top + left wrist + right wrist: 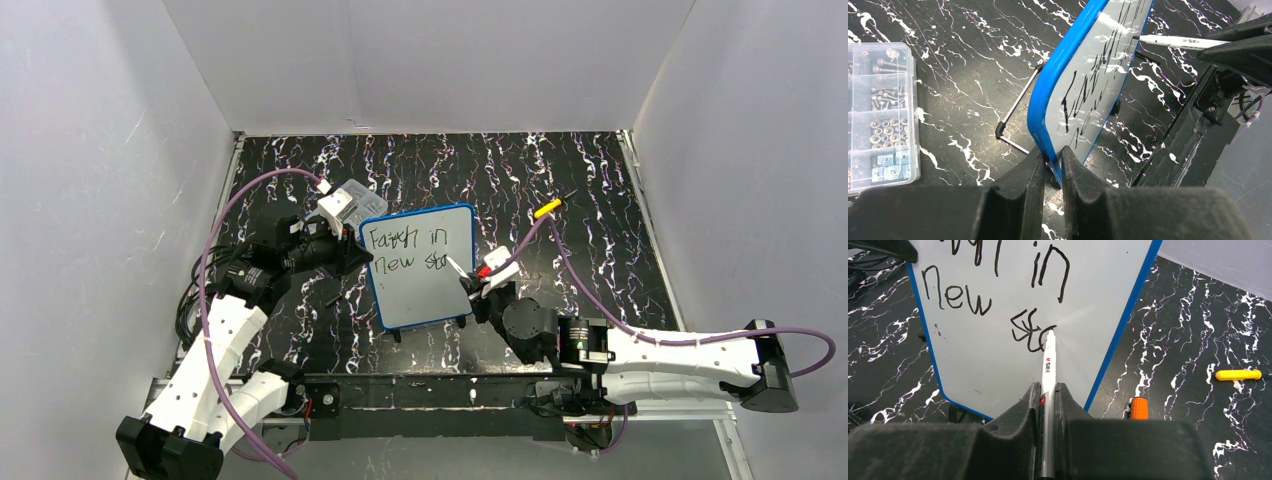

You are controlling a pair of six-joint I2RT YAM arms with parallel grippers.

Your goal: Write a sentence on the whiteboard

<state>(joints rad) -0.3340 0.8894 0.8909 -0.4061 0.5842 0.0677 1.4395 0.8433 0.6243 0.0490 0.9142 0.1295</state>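
Observation:
The whiteboard (425,290), white with a blue frame and small black feet, stands tilted at mid-table. Black handwritten words (405,240) run in two lines across it; the second line (955,297) reads "new" and a started word. My left gripper (1053,162) is shut on the board's blue left edge (1048,90). My right gripper (1048,390) is shut on a white marker (1049,365), whose tip touches the board at the end of the second line. The marker also shows in the left wrist view (1178,41) and in the top view (457,268).
A clear plastic compartment box (878,110) with screws and nuts lies left of the board, also in the top view (345,200). A yellow-handled tool (548,208) and an orange-handled one (1138,407) lie right of the board. A wire stand leg (1018,107) sits behind it.

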